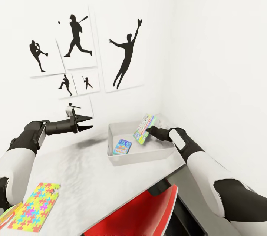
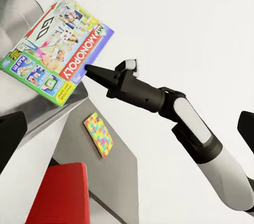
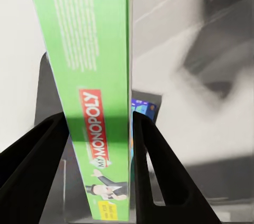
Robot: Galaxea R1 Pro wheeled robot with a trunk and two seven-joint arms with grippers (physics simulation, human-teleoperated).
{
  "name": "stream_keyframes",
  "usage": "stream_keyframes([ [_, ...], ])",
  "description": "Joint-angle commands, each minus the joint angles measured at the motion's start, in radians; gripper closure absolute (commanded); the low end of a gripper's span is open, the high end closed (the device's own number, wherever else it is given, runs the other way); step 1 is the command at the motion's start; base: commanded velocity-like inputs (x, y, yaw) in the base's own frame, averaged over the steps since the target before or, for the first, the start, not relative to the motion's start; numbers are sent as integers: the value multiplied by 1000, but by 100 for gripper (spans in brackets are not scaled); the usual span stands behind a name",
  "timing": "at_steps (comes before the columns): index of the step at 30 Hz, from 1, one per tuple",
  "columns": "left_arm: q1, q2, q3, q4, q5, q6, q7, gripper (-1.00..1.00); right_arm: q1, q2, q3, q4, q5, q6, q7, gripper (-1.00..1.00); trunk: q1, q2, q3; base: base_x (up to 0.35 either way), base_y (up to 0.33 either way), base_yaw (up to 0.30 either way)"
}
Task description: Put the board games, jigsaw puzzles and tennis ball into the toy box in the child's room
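The right gripper (image 1: 151, 130) has its fingers clamped on a Monopoly board game (image 1: 144, 128), one finger on each broad face with the green side panel between them in the right wrist view. The box is held tilted on edge above the toy box (image 1: 113, 143), over its far right part, clear of the tray's floor as far as the head view shows. A second board game (image 1: 122, 146) (blue cover, smaller in view) lies flat inside the toy box near its left wall.

The toy box sits at the far right corner of the counter (image 1: 85, 180), close to the white walls. A jigsaw puzzle (image 1: 35, 206) lies flat at the near left edge of the counter, well apart from the toy box.

The left gripper (image 1: 87, 123) hovers over the counter's far left part, holding nothing, its fingers wide open.

A red chair (image 1: 137, 212) stands below the counter's near edge.
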Motion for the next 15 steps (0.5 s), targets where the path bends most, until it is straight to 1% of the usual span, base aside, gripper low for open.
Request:
stream_keyframes([
  [1,-1,-1,4,-1,-10,10,-8,-100,-1,0,2,-6,2,3,2,100,1,-2,-4,0,0,0],
  [9,-1,-1,5,-2,-10,10,-8,-100,-3,1,2,-21,2,3,2,100,1,-2,-17,0,0,0],
  [12,-1,-1,5,-2,-10,10,-8,-100,-9,6,2,-23,2,3,2,100,1,-2,-22,0,0,0],
  [15,-1,-1,5,-3,-10,10,-8,-100,-14,18,2,-25,2,2,2,100,1,-2,-27,0,0,0],
])
